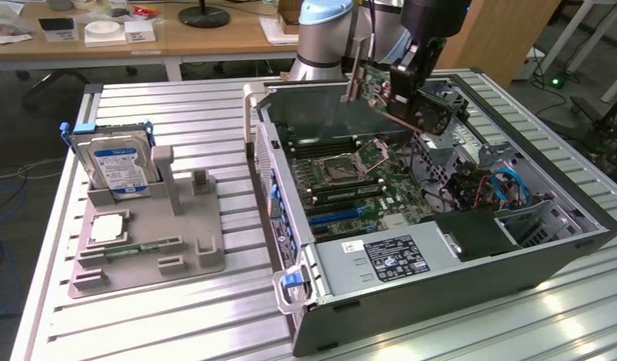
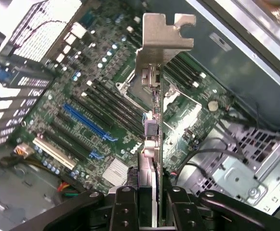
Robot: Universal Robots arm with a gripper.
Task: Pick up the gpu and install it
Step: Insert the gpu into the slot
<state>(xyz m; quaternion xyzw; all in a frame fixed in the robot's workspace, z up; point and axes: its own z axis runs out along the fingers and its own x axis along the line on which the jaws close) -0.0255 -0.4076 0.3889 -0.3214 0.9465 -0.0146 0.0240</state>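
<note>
Gripper (image 1: 406, 75) pinching the gpu (image 1: 388, 96), pickup done, install not yet

Jaws are pressed onto the card's edge, seen close in the wrist view (image 2: 152, 204), with the gpu (image 2: 155, 130) hanging edge-on and its silver bracket (image 2: 164, 36) farthest from the fingers. It is held in the air, tilted, over the far end of the open computer case (image 1: 439, 278), above the motherboard (image 1: 353, 180) and touching nothing below. The blue slot (image 2: 89, 122) sits empty, so seating remains. The gray fixture tray (image 1: 188, 226) beside the case holds the hard drive (image 1: 118, 162).
</note>
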